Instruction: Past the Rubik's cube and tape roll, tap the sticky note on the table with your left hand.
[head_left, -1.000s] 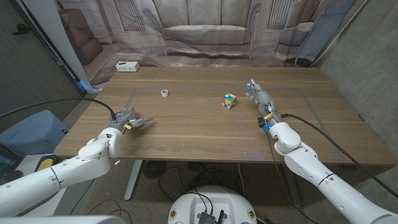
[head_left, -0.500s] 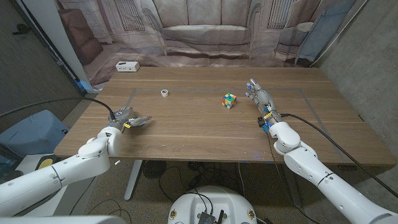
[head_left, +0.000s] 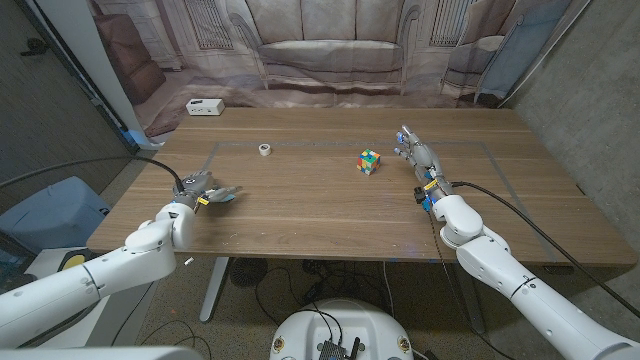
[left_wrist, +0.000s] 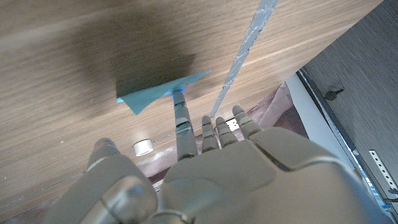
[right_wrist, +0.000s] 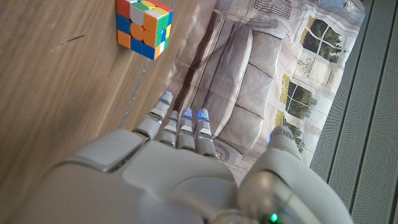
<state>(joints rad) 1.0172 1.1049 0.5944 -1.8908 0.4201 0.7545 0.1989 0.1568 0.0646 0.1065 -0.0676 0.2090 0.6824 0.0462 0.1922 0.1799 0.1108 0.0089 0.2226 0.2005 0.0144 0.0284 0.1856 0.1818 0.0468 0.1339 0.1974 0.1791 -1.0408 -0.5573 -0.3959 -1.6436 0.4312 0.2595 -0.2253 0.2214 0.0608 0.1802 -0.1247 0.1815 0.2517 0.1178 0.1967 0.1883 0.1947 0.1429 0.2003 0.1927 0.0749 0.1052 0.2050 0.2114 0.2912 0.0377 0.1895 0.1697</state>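
Barely anything has shifted over the last second — the left hand (head_left: 205, 191) has been kept near the table's (head_left: 320, 225) left edge, fingers spread, one fingertip (left_wrist: 180, 94) touching the blue sticky note (left_wrist: 155, 94). The tap is judged made. Rubik's cube (head_left: 370, 161) and tape roll (head_left: 264, 150) lie well apart.

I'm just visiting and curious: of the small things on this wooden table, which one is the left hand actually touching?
The blue sticky note: a fingertip of the left hand meets its edge. The multicoloured Rubik's cube and white tape roll lie farther off, untouched.
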